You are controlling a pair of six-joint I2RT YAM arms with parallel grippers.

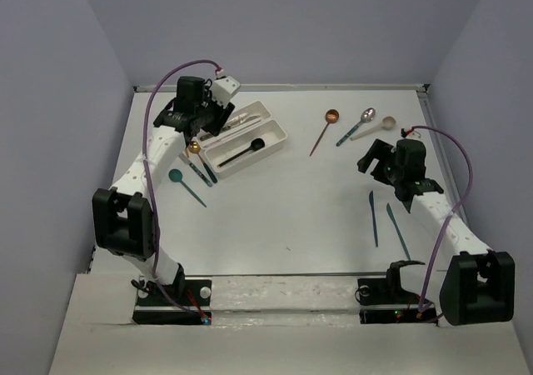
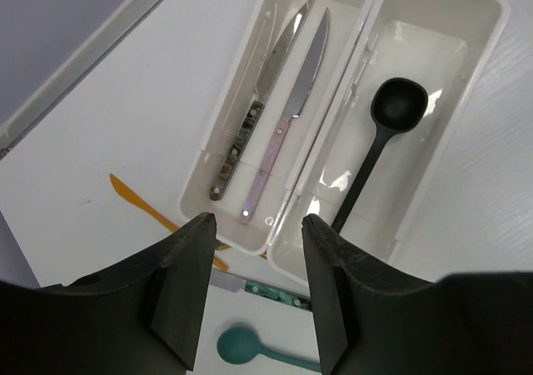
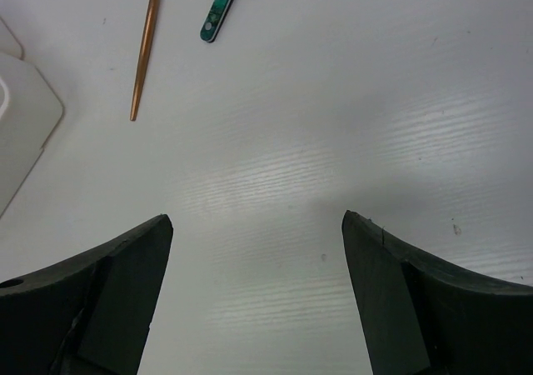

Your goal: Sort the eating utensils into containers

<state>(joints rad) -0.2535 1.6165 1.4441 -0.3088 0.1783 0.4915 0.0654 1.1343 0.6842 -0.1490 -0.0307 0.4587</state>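
Observation:
Two white trays lie side by side at the back left. The far tray [image 1: 250, 117] [image 2: 218, 154] holds two silver knives [image 2: 291, 112]. The near tray [image 1: 268, 146] [image 2: 450, 125] holds a black spoon [image 1: 243, 152] [image 2: 387, 121]. My left gripper [image 1: 200, 127] [image 2: 256, 221] is open and empty above the trays' left ends. Below it lie an orange knife [image 2: 137, 196], a teal-handled knife [image 2: 271, 292] and a teal spoon [image 1: 185, 185] [image 2: 241, 344]. My right gripper [image 1: 372, 157] [image 3: 256, 218] is open and empty over bare table.
A copper spoon [image 1: 325, 129] [image 3: 146, 50], a teal-handled silver spoon [image 1: 358, 125] [image 3: 218, 8] and a cream spoon [image 1: 379, 127] lie at the back right. Two teal knives [image 1: 373, 217] [image 1: 398, 229] lie by the right arm. A gold spoon [image 1: 193, 148] lies by the trays.

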